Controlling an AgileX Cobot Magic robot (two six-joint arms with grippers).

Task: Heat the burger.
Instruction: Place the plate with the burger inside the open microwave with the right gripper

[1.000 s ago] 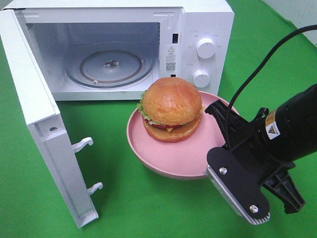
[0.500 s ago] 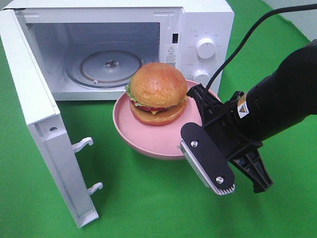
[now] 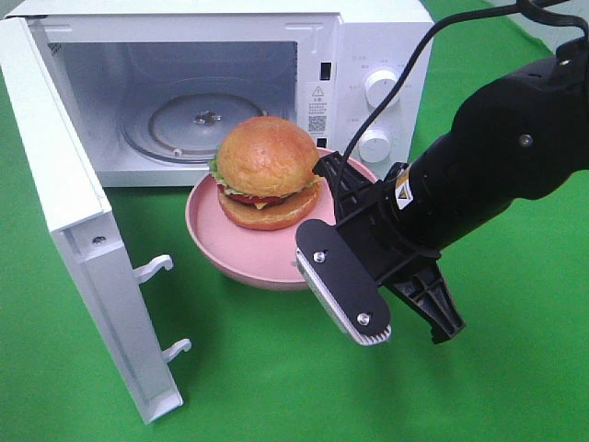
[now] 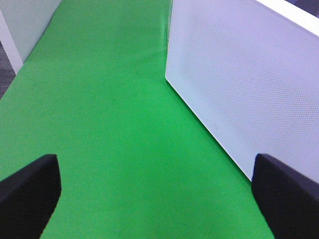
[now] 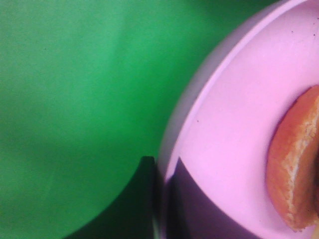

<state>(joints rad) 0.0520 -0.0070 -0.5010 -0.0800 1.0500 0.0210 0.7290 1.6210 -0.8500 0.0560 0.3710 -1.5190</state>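
- Sitting on the pink plate (image 3: pixel 221 247), the burger (image 3: pixel 267 170) is waiting just outside the open microwave (image 3: pixel 377 37).
- The right gripper (image 3: pixel 317 262) is pinching the plate's rim, jaws clamped on it.
- The left gripper (image 4: pixel 159 194) is idling beside the door (image 4: pixel 239 84), jaws wide and holding nothing.
- Loading onto the turntable (image 3: pixel 198 124), closing the door and setting the dials are likely what is remaining.

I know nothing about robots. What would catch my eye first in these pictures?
First, the glossy burger on a pink plate, right in front of the white microwave, whose door is swung wide open to show the glass turntable. Next, the bulky black right gripper, clamped on the plate's rim, above a bright green cloth.
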